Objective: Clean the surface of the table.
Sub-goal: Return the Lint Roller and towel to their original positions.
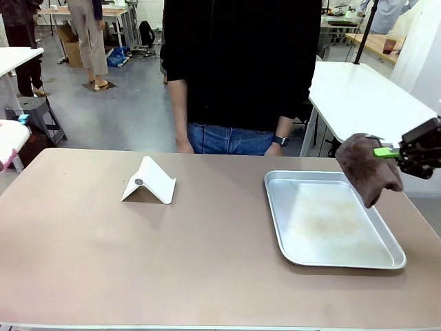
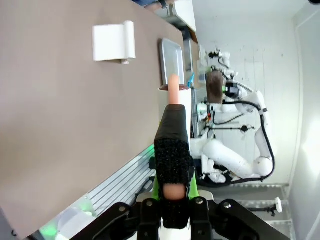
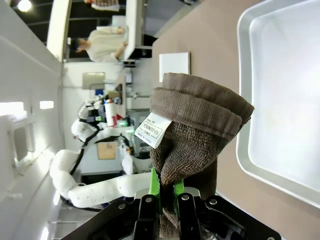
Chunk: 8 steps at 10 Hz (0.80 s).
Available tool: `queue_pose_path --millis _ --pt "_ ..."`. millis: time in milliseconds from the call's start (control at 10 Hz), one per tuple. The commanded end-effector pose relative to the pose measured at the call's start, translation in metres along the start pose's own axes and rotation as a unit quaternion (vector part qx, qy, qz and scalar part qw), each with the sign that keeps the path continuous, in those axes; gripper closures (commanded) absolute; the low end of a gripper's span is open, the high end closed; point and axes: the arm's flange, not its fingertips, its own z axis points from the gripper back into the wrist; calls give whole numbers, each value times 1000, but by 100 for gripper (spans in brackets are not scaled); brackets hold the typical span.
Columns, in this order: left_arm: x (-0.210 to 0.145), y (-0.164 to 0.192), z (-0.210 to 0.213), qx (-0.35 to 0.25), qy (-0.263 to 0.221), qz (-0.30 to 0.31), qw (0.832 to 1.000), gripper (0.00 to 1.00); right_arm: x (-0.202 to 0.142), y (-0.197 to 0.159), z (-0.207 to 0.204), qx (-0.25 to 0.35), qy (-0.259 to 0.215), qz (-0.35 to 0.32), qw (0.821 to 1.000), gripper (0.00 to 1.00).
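Tan-brown table [image 1: 207, 262], filling the lower part of the front view, long axis running left to right across the picture, near long edge toward the robot, far long edge toward a person [image 1: 238, 76] in a dark top and jeans. On the top, left of centre: small white folded stand [image 1: 149, 183], tent-shaped, ridge uppermost. On the top, right of centre: shiny rectangular metal tray [image 1: 329, 258], long axis running from the far edge toward the near edge, faintly stained inside, otherwise bare. Above the tray's far right corner: brown cloth [image 1: 368, 167], bunched and hanging, white label visible in the right wrist view, clear of the tray and the tabletop. Right gripper [image 1: 400, 152], entering from the right edge, green pads clenched on the cloth. Left gripper [image 2: 173, 160], seen in the left wrist view off the table's edge, fingers closed on a lint roller.
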Motion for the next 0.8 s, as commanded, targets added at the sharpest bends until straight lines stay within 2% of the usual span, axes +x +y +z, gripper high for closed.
queue_pose_path --millis 0,100,300,500,600,700 --pt "1 -24 -35 0 28 -9 1000 79 3 34 -24 -29 -10 5 1000 88" --pt "5 -35 -52 -1 42 -16 999 79 5 51 -42 -59 -19 9 998 88" --pt "14 -54 -89 21 39 -22 999 79 5 87 -85 -67 -44 29 996 88" --pt "18 -69 -129 32 -8 4 999 79 5 110 -131 -61 -40 42 996 88" --pt "22 -76 -148 30 -60 16 998 79 4 118 -159 -62 -41 45 996 88" --pt "28 -80 -160 21 -86 25 996 79 2 124 -183 -64 -33 45 996 88"
